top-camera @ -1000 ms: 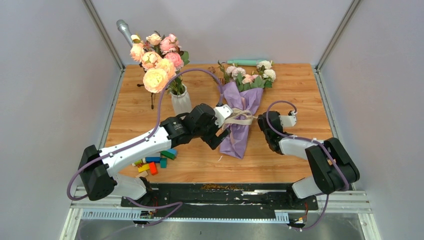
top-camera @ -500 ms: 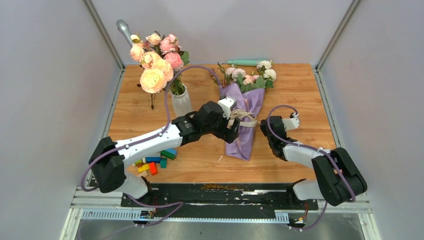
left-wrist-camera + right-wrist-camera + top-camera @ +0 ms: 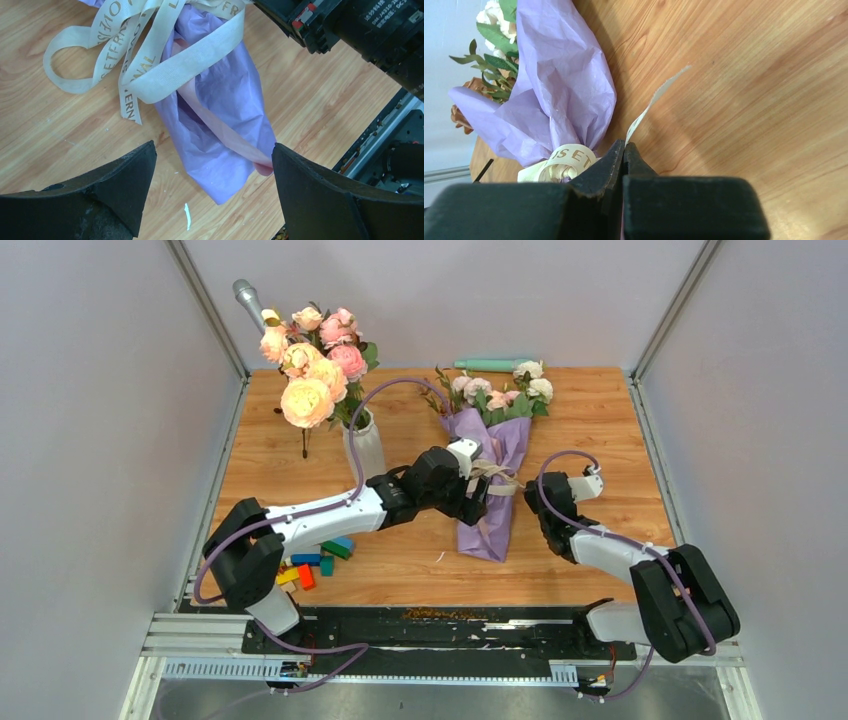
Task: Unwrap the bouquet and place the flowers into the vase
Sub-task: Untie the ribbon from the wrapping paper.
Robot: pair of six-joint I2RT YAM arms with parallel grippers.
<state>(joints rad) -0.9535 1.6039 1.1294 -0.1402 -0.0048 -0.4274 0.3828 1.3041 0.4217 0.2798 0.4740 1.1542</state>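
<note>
table [image 3: 600,420]: wood grain, carries every item. bouquet [image 3: 490,490]: lies flat beneath the left end effector [image 3: 212,160], heads pointing away from it and the wrapped foot toward the arm bases. it is judged light and likely to slide if tugged from one side only. vase [image 3: 364,452]: stands upright to the left of the left end effector, apart from it, with larger blooms [image 3: 310,370] in its neck. lilac paper [image 3: 225,115]: thin, creased and soft, and judged quick to tear or crush, so a poor place to clamp hard. flowers [image 3: 500,390]: beyond both end effectors. the stems are hidden in the wrap, and the stem bundle would be the place to take them, not the heads. ribbon [image 3: 150,65]: limp, flat and knotted, with loops and tails lying loose. a free tail is the best hold for undoing it. left end effector: fingers spread wide, straddling the wrap's foot, gripping nothing. right end effector [image 3: 624,147]: fingers closed together just right of the knot, with a ribbon tail meeting the tips. whether it is pinched cannot be confirmed.
</note>
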